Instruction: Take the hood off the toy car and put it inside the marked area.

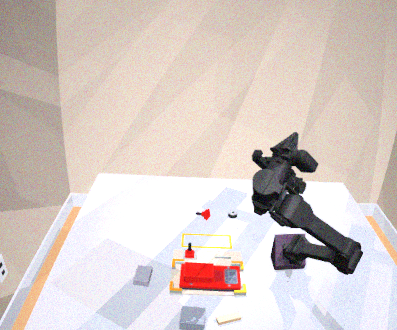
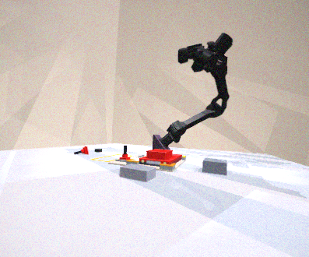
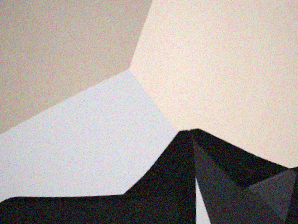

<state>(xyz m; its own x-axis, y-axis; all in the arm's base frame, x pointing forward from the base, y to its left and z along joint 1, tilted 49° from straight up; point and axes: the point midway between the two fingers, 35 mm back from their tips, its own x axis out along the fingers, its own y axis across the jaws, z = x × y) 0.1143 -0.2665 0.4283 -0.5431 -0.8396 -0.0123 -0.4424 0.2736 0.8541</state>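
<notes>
The toy car [image 1: 223, 284] [image 2: 159, 158] is red and sits on a pale base with yellow-orange corner pieces. A raised red block [image 1: 199, 272] [image 2: 159, 153] stands on its top and a grey panel [image 1: 231, 276] lies at one end. Which part is the hood is too small to tell, but no red panel lies apart from the car. The marked area [image 1: 207, 234] is a thin yellow outline just behind the car, with nothing seen inside. My gripper [image 1: 295, 134] [image 3: 189, 139] is shut and empty, high above the table and well away from the car; its fingertips meet in the wrist view.
A red piece with a black upright stem [image 1: 189, 253] [image 2: 124, 156] stands between car and outline. Another red piece [image 1: 206, 214] [image 2: 85, 150] lies behind, near a small dark disc [image 1: 232, 214] [image 2: 98, 150]. Grey blocks [image 1: 142, 275] [image 1: 192, 317] [image 2: 137, 172] [image 2: 215, 166] and a tan bar [image 1: 228, 318] lie around.
</notes>
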